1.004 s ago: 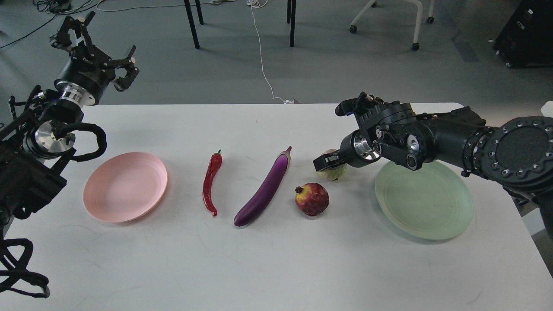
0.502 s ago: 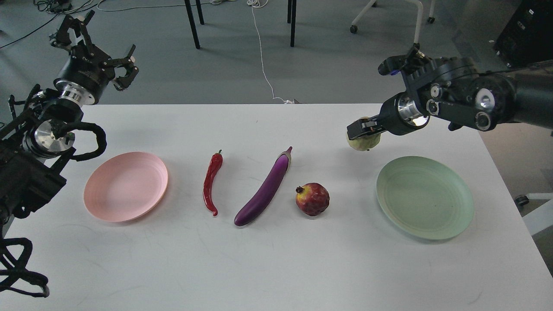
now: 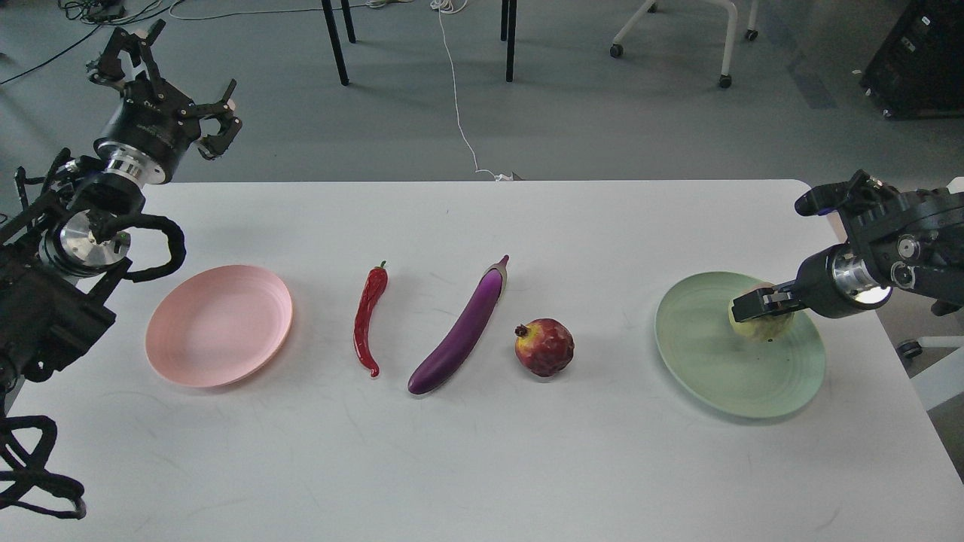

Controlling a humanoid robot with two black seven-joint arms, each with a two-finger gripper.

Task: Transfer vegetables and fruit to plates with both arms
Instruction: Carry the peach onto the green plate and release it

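My right gripper is shut on the yellow-green fruit and holds it over the right part of the mint green plate, at or just above its surface. The dark red pomegranate, the purple eggplant and the red chili pepper lie in a row in the middle of the white table. The pale pink plate lies empty at the left. My left gripper is open and empty, raised beyond the table's far left corner.
Chair and table legs and a white cable stand on the floor behind the table. A black cable loop hangs from my left arm near the pink plate. The table's right edge is close to the green plate.
My right gripper has lifted the yellow-green fruit from beside the pomegranate, carried it right and lowered it onto the green plate. The left arm has not moved.
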